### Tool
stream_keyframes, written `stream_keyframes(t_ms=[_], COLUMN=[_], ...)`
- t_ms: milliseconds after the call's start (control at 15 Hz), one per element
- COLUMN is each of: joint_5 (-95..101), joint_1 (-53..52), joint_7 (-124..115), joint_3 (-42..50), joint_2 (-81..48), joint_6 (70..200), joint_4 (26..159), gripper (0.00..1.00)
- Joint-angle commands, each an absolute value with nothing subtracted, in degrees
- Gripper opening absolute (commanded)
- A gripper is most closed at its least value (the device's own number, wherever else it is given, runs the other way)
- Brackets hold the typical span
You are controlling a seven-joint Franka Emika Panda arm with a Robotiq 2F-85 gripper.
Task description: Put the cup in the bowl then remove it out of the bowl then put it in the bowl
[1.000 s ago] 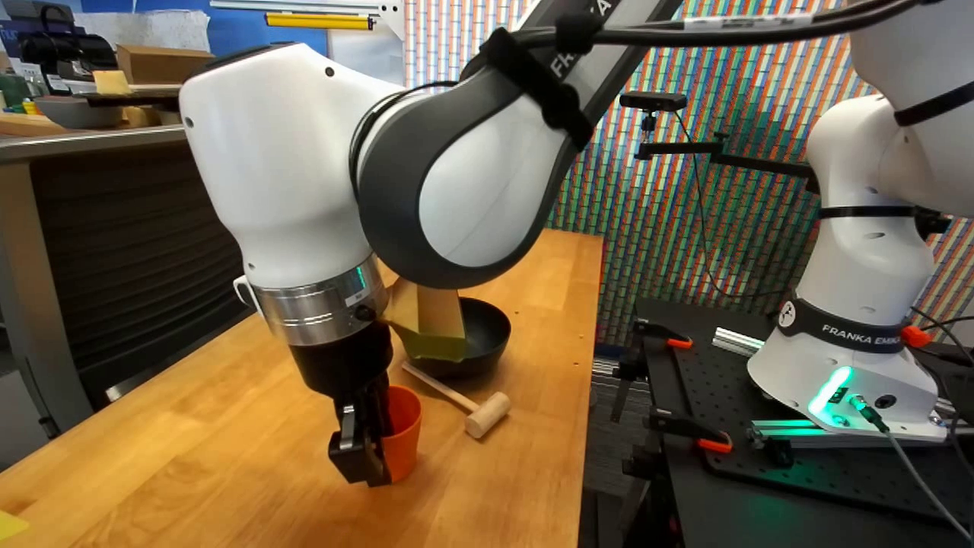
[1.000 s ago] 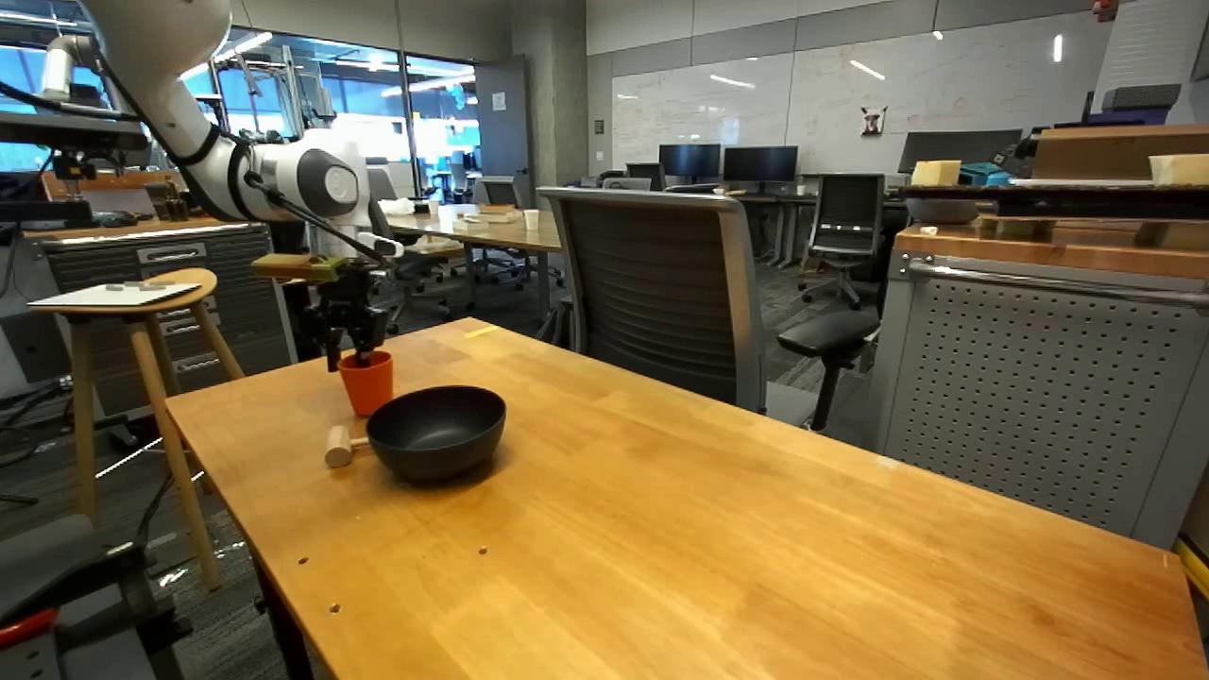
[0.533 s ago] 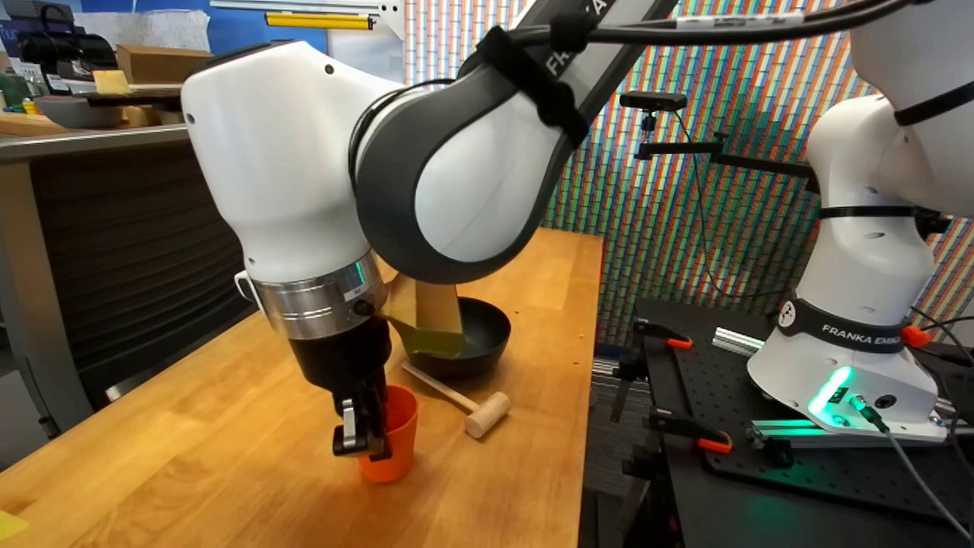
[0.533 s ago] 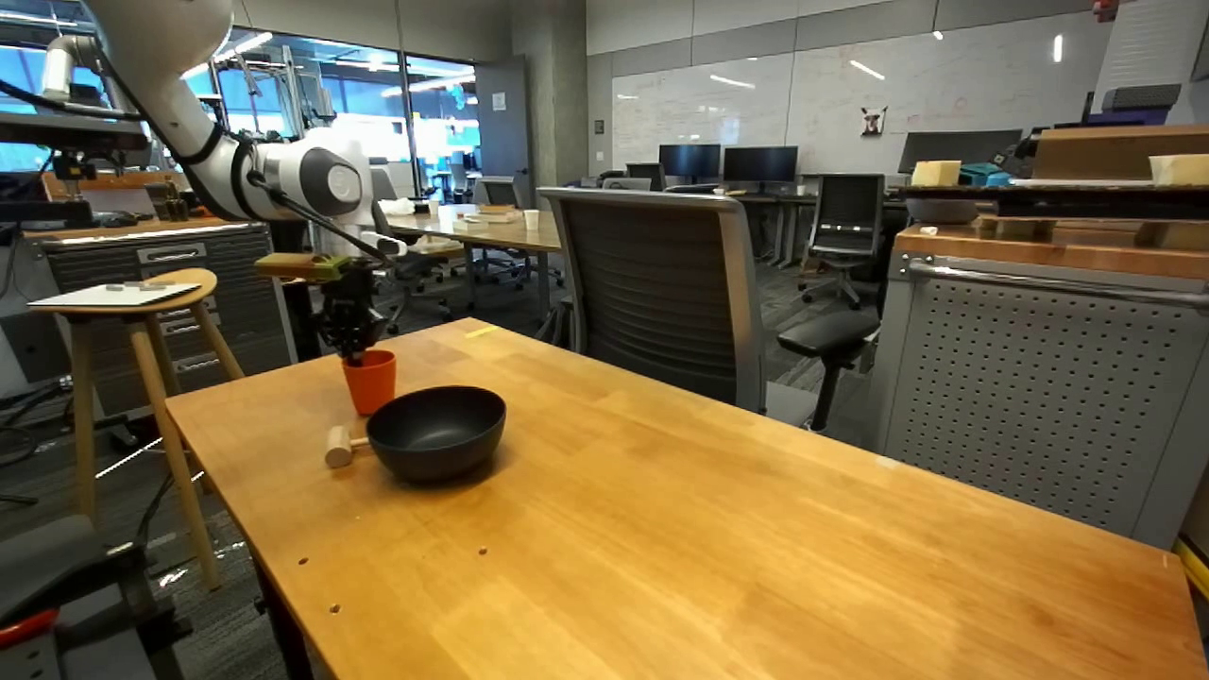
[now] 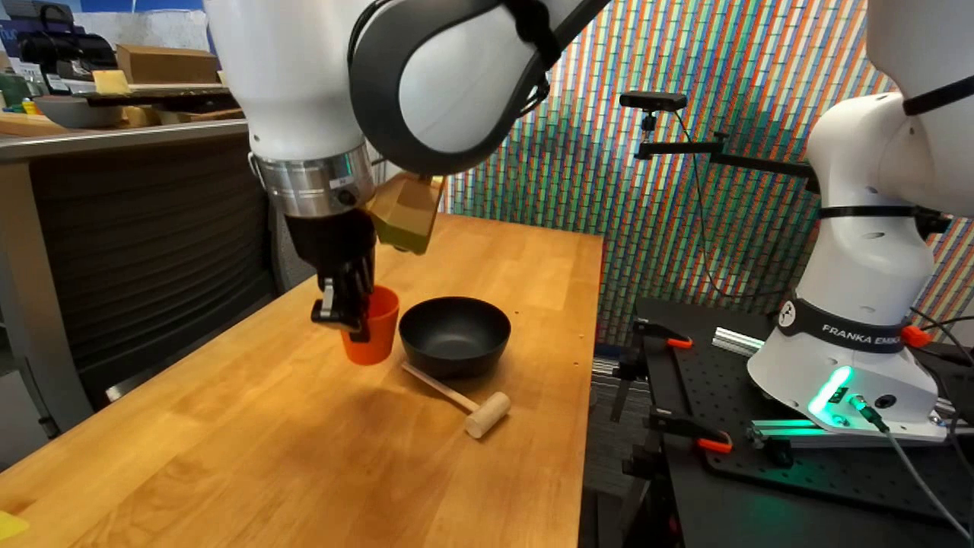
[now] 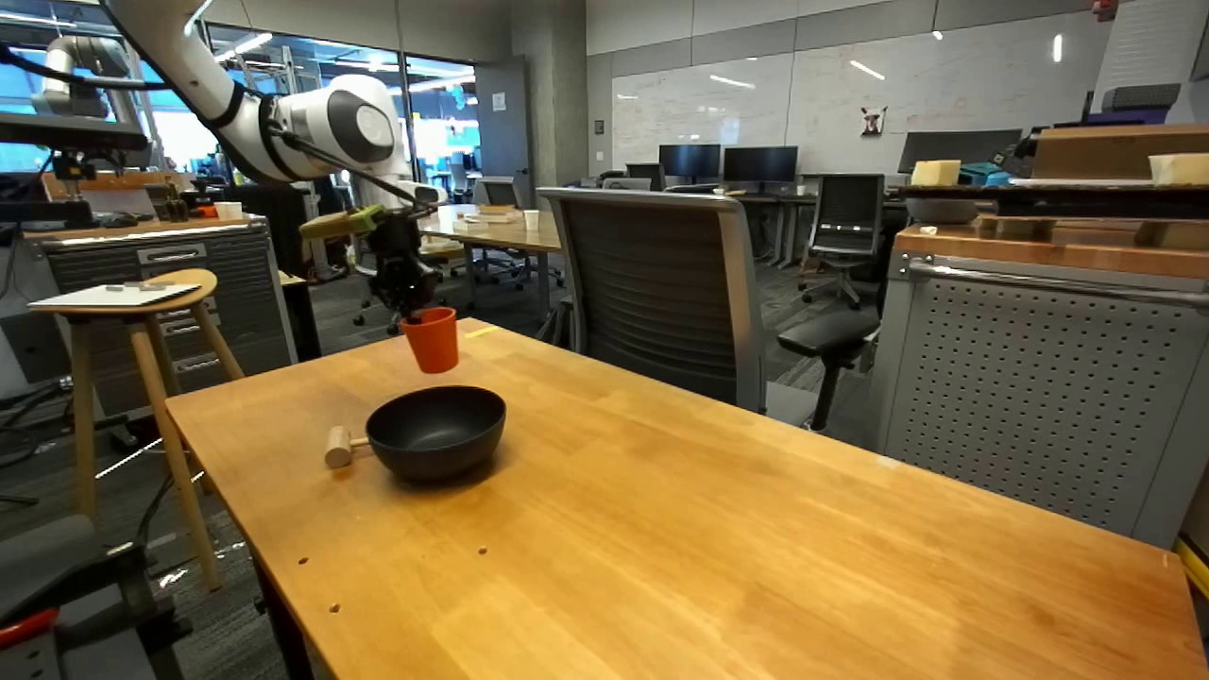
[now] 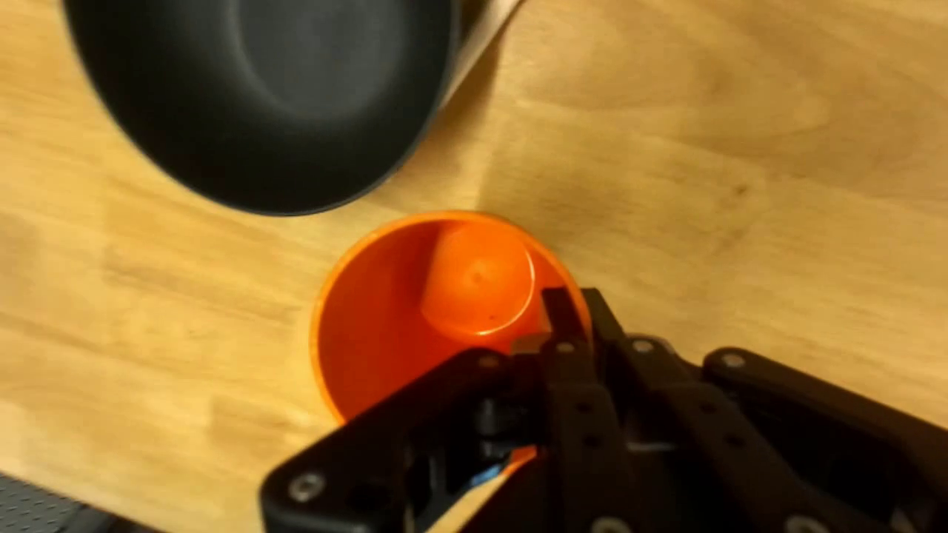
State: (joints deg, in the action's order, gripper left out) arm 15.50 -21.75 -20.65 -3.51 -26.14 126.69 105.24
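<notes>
Behind the wooden surface point(image 6: 708, 501), an exterior view shows an office chair point(image 6: 652, 293) and, farther back, a whiteboard point(image 6: 822, 104). The orange cup point(image 7: 437, 318) appears held clear of the surface, slightly tilted; the gripper point(image 7: 579, 300) pinches its wall at 3 o'clock in the wrist view, straddling the rim. From the cup, the black bowl point(image 5: 455, 337) lies at 11 o'clock in that view, near but apart.

This looks like a carry toward the bowl; whether for the 1st or 2nd placing, I cannot tell. Gripped at only 1 spot, the cup could swivel or sag if the motion jerks. Carried too low, its base might clip the bowl's rim and skid the bowl along, disturbing the wooden mallet point(image 5: 487, 416), whose head lies at 5 o'clock from it in an exterior view. Let go off-centre, the cup could end up leaning or tipped.

Inside the cup is only part of the gripper; the bowl shows no contents.
</notes>
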Motion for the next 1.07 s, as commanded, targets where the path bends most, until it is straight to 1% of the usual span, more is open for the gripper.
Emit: stream_keyframes(t_ms=[0,67,267,533,800,1000], joint_5=[23.9,26.0,22.9,15.9,15.4,14.2], joint_1=[-23.4,-23.3,-20.9,-18.2,-16.8,-14.7], joint_7=[-29.3,-31.5,-31.9,-29.4,-30.6,-29.3], joint_3=[-0.1,0.1,-2.2,-3.6,-2.1,-1.7], joint_2=[-20.4,-19.6,-19.2,-22.4,-25.0,-25.8], joint_6=[120.7,118.4,113.8,115.5,116.2,119.4], joint_4=[106.1,106.1,107.4,109.6,110.9,111.8], gripper=[0.03,0.03,0.03,0.03,0.03,0.03])
